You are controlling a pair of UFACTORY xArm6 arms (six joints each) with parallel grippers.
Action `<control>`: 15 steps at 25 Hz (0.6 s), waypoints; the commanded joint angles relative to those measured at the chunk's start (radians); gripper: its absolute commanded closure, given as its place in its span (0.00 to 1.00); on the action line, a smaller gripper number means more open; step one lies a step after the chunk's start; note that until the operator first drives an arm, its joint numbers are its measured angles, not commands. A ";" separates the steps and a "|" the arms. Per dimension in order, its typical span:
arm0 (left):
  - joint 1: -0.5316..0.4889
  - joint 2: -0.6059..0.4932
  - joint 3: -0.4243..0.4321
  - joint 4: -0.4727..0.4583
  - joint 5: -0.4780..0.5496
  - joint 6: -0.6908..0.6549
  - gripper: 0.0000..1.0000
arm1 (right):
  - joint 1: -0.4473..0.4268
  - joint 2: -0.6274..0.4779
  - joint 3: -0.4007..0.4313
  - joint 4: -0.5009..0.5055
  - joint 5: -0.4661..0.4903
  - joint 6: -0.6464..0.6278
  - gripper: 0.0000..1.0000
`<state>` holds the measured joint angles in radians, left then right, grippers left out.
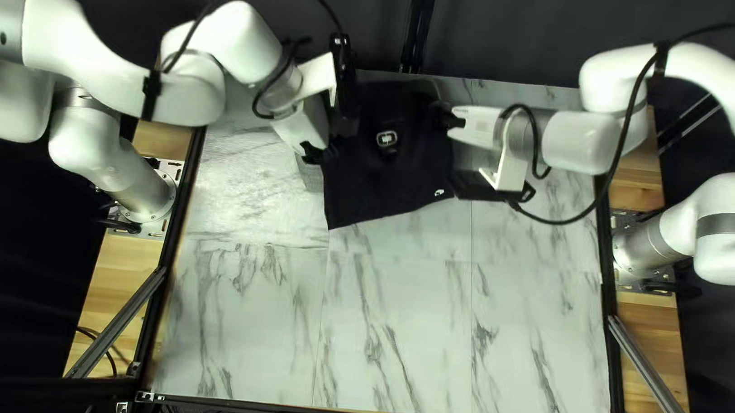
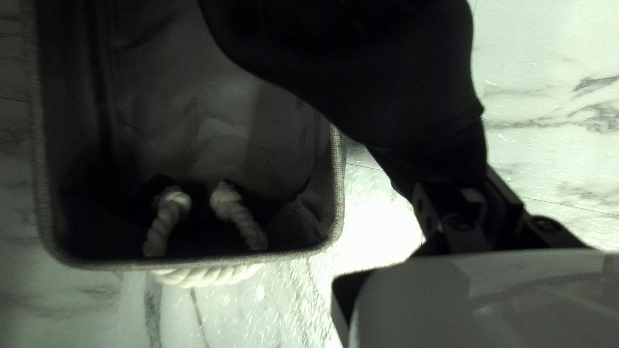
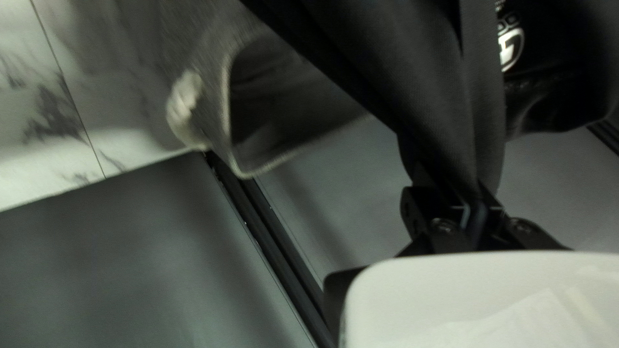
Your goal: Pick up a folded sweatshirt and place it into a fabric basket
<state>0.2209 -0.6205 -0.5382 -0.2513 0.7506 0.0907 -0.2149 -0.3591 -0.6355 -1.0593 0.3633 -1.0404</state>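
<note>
Our left gripper (image 2: 469,200), black and two-fingered, is closed on the black cloth sweatshirt (image 1: 374,184); our matching right gripper (image 3: 459,201) pinches it too. Purpose, we judge: two grips keep the bundle spread and supported for lowering. It hangs partly across the mouth of the grey woven-fabric basket (image 2: 338,193) with a white rope handle (image 2: 209,276). Left arm (image 1: 188,92) slants inward; right arm (image 1: 574,142) reaches across nearly level.

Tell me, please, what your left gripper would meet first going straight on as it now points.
Probably more of the sweatshirt that my left gripper holds; depth beyond is unclear.
</note>
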 commanded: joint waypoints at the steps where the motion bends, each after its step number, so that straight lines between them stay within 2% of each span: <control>1: 0.065 -0.051 -0.051 0.000 0.093 0.047 0.99 | -0.036 0.011 -0.040 0.075 -0.002 -0.098 1.00; 6: 0.171 -0.100 -0.085 -0.035 0.177 0.142 0.99 | -0.088 0.048 -0.093 0.139 -0.025 -0.190 1.00; 11: 0.263 -0.096 -0.144 -0.062 0.245 0.223 0.99 | -0.131 0.078 -0.158 0.229 -0.032 -0.311 1.00; 15: 0.300 -0.086 -0.169 -0.073 0.266 0.256 0.99 | -0.148 0.100 -0.199 0.260 -0.027 -0.358 1.00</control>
<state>0.5039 -0.7119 -0.6949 -0.3171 1.0040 0.3287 -0.3519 -0.2712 -0.8125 -0.8197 0.3341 -1.3692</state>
